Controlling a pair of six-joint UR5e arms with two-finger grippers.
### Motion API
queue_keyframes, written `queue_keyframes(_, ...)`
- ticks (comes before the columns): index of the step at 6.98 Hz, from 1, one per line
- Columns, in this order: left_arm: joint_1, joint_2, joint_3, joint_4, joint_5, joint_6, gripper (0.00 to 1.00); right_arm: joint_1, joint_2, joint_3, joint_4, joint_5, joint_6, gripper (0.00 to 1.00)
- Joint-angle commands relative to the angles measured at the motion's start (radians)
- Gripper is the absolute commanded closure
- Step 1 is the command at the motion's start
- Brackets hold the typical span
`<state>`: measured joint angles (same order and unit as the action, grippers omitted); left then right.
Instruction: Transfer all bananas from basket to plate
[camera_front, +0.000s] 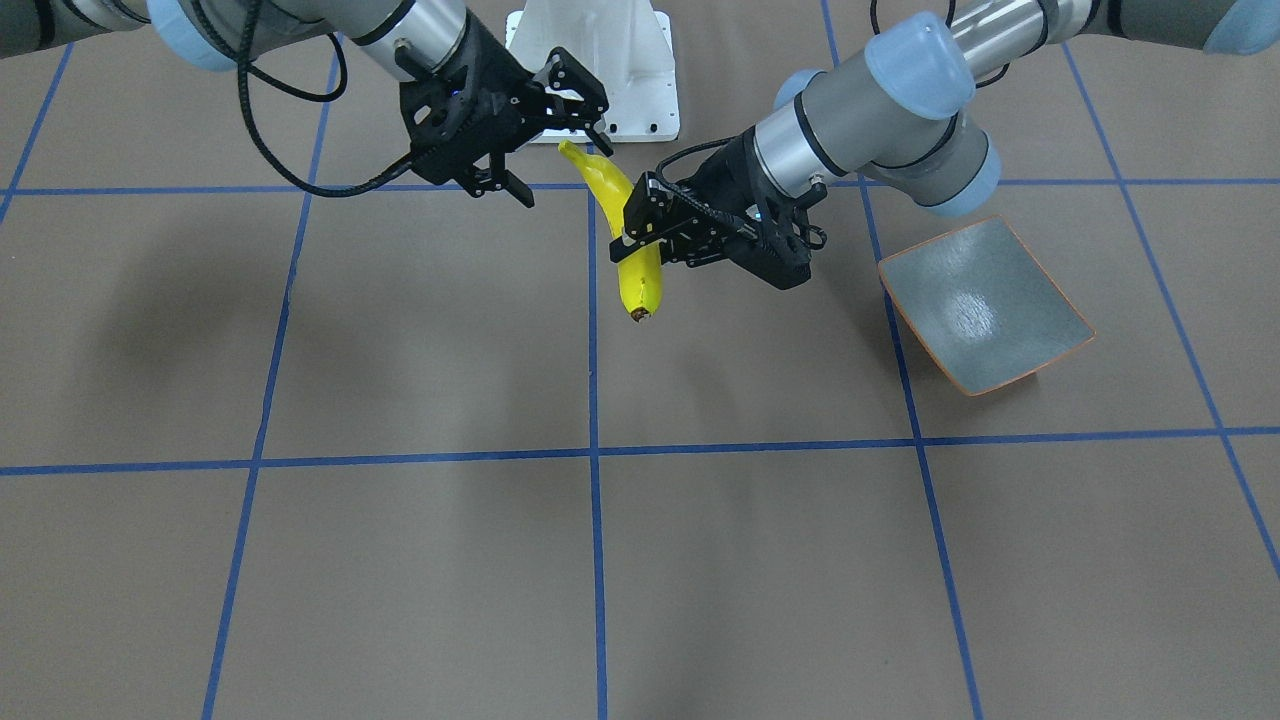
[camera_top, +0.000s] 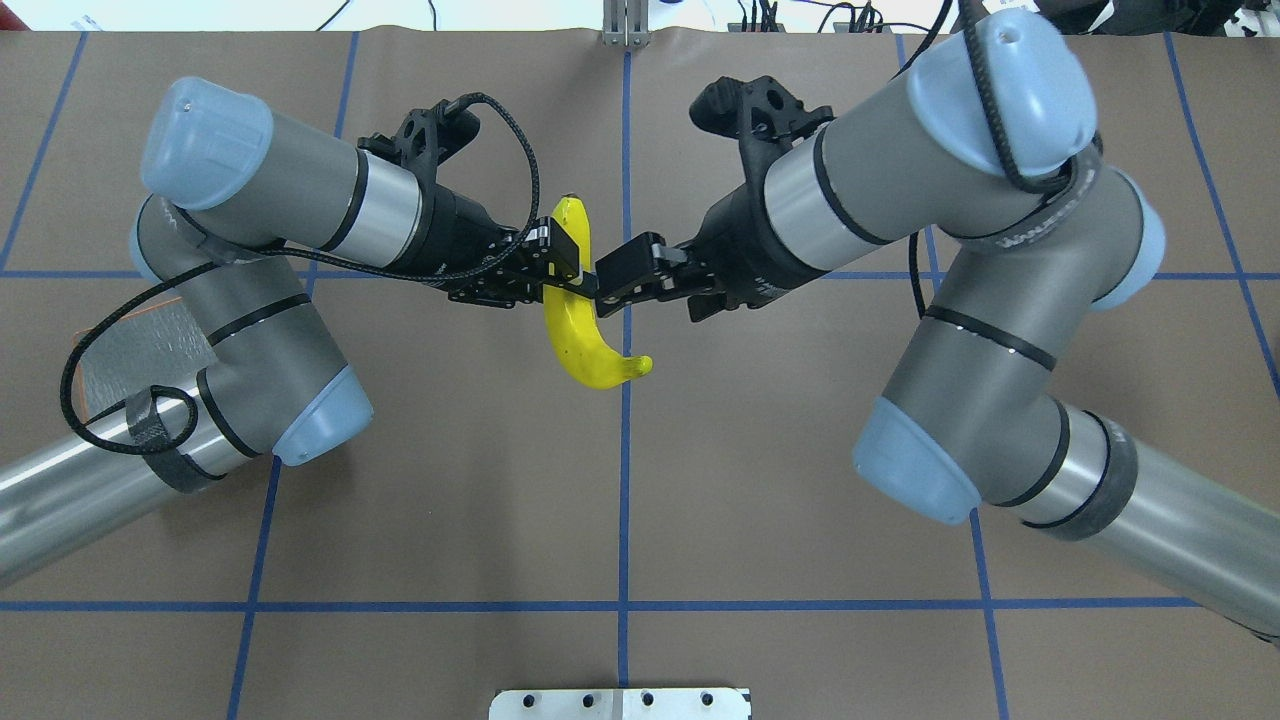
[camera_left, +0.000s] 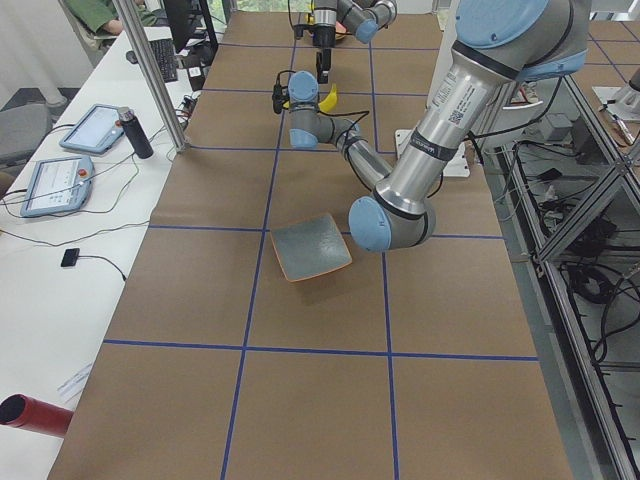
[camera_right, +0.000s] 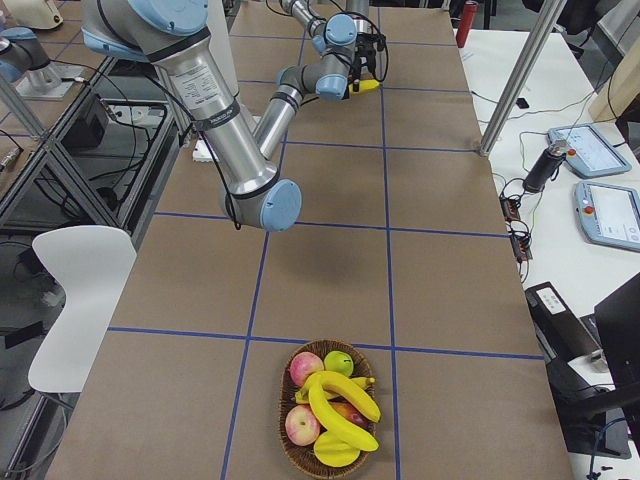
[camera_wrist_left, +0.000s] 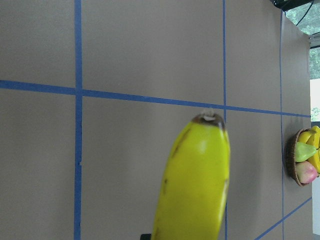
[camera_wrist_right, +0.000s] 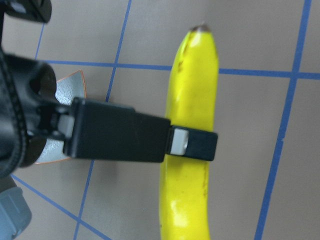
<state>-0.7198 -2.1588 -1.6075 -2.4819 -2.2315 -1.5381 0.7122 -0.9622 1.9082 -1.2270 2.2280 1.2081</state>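
Overhead exterior: one banana pinched by the left gripper at mid-table

The two arms meet nose to nose over the table's (camera_top: 420, 520) centre tape line. The left gripper (camera_top: 570, 268) has its fingers closed across the middle of a banana (camera_top: 582, 350), holding it above the brown surface. The right wrist-mounted view confirms the hold: a black finger (camera_wrist_right: 192, 144) lies flat across the yellow skin.

In the exterior front-facing view the fruit hangs lengthwise along the blue line, with its stem towards the robot's base and its dark tip towards the operators' side. There the right gripper (camera_front: 565, 172) sits just beside the stem end with its fingers spread wide, gripping nothing.

The plate (camera_front: 985, 305) lies flat on the robot's left side of the table, near the left arm's elbow and well apart from the held fruit. In the overhead view that arm covers most of it.

The basket (camera_right: 283, 415) stands at the far end of the table on the robot's right — well away from both grippers. The other bananas (camera_right: 340, 405) lie in it, on top of red apples (camera_right: 302, 425) and a green fruit (camera_right: 340, 362).
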Motion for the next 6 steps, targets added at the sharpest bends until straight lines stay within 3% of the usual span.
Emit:
queue_keyframes(1,-0.009,0.121,-0.05,-0.005,0.001,0.041,1.0,0.135,-0.082,0.008,-0.041,0.091,-0.001,0.01)
queue_keyframes(4,-0.148,0.395,-0.159,-0.003,-0.006,0.064,1.0,0.248,-0.153,-0.001,-0.092,0.122,-0.05,0.01)
queue_keyframes(6,-0.251,0.546,-0.164,0.007,-0.083,0.302,1.0,0.274,-0.155,-0.006,-0.226,0.107,-0.213,0.01)
